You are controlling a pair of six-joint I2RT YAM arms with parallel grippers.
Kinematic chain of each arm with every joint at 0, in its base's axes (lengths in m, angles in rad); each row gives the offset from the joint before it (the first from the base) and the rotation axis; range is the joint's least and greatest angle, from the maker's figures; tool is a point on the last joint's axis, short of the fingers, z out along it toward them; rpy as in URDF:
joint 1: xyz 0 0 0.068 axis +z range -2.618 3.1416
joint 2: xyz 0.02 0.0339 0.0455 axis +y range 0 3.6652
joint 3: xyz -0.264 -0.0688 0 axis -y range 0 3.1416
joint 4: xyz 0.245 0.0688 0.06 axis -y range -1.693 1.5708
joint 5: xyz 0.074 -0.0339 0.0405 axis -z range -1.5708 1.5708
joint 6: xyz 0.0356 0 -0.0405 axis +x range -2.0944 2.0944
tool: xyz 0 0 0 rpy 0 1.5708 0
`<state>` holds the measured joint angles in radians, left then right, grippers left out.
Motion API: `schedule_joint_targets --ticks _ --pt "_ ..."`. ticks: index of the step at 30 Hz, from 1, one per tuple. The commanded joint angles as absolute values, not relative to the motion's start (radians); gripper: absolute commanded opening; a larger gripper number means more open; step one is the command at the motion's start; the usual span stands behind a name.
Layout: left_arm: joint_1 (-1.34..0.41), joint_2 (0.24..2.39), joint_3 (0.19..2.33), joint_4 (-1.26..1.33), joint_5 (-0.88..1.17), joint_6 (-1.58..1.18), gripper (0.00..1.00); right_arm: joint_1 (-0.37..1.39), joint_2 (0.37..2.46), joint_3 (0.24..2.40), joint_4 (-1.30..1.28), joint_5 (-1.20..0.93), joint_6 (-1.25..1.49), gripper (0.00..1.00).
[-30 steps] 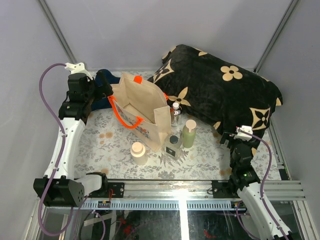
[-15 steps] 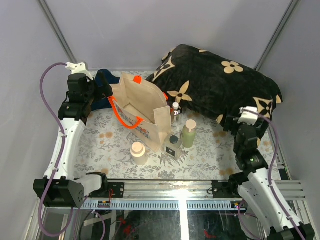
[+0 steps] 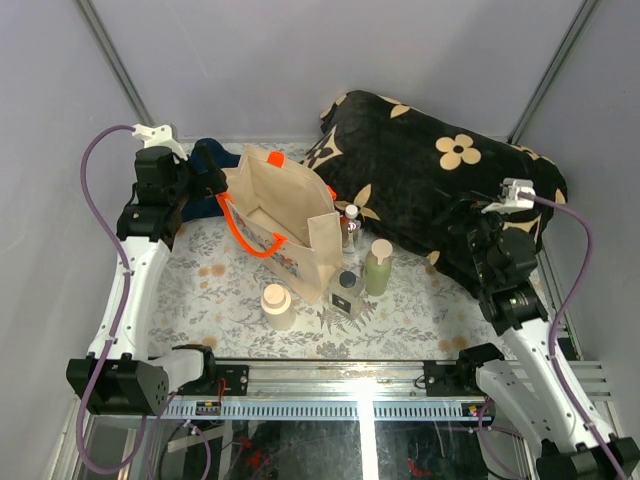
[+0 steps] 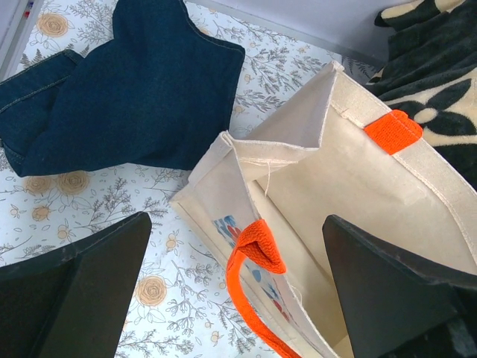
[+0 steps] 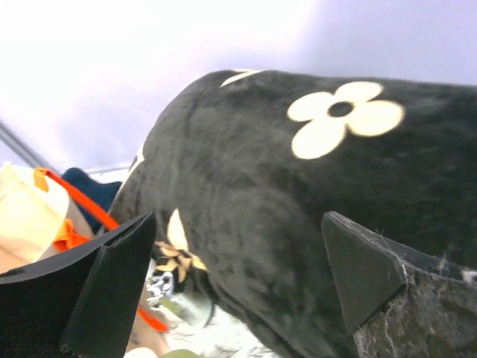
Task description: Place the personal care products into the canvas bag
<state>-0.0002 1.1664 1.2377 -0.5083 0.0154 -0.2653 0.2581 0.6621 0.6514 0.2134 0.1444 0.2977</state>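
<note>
The canvas bag [image 3: 285,225] stands open and upright with orange handles; it also shows in the left wrist view [image 4: 358,186]. To its right stand the pale green bottle [image 3: 378,268], the square glass bottle [image 3: 347,293] and the slim clear bottle [image 3: 351,225]. The cream squat bottle [image 3: 277,305] stands in front of the bag. My left gripper [image 3: 208,172] is open at the bag's far left edge, one orange handle [image 4: 257,246] beyond its fingertips. My right gripper [image 3: 478,240] is open and empty, raised against the black cushion [image 3: 440,185].
The black floral cushion [image 5: 298,216] fills the back right, close behind the bottles. Folded blue denim [image 4: 127,97] lies left of the bag. The table carries a floral cloth [image 3: 200,280]. A metal rail [image 3: 350,375] runs along the near edge.
My right arm has risen and swung up to the far right, toward the cushion. The cushion has shifted slightly. The left arm, bag and bottles have not moved.
</note>
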Motion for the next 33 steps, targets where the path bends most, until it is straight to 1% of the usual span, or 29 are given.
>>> schedule_joint_targets --ticks 1,4,6,11,15,17,21,23,25,28,33 --pt "-0.005 1.141 1.23 -0.44 0.04 -0.287 1.0 0.262 0.771 0.728 0.331 0.048 0.48 0.99" --pt "-0.005 1.142 1.234 -0.434 0.066 -0.304 1.0 0.261 0.876 0.779 0.397 -0.106 0.505 0.99" --pt "-0.006 1.143 1.241 -0.433 0.087 -0.305 1.0 0.261 0.947 0.834 0.39 -0.201 0.515 0.99" --pt "-0.041 1.147 1.296 -0.503 0.076 -0.251 1.0 0.261 1.124 1.069 0.117 -0.407 0.431 0.99" --pt "-0.075 1.131 1.307 -0.544 0.0 -0.227 1.0 0.263 1.219 1.192 -0.031 -0.485 0.393 0.99" --pt "-0.075 1.127 1.29 -0.546 -0.021 -0.233 1.0 0.263 1.275 1.259 -0.135 -0.487 0.383 0.99" --pt "-0.076 1.141 1.237 -0.542 -0.051 -0.258 1.0 0.272 1.377 1.421 -0.373 -0.479 0.376 0.94" --pt "-0.076 1.147 1.199 -0.524 -0.08 -0.263 1.0 0.306 1.408 1.46 -0.446 -0.429 0.362 0.94" --pt "-0.075 1.157 1.181 -0.516 -0.125 -0.269 1.0 0.372 1.433 1.487 -0.492 -0.345 0.342 0.94" --pt "-0.075 1.176 1.168 -0.52 -0.147 -0.274 1.0 0.45 1.481 1.531 -0.531 -0.284 0.338 0.94" --pt "-0.075 1.2 1.104 -0.453 -0.132 -0.287 1.0 0.484 1.538 1.549 -0.546 -0.214 0.363 0.94"
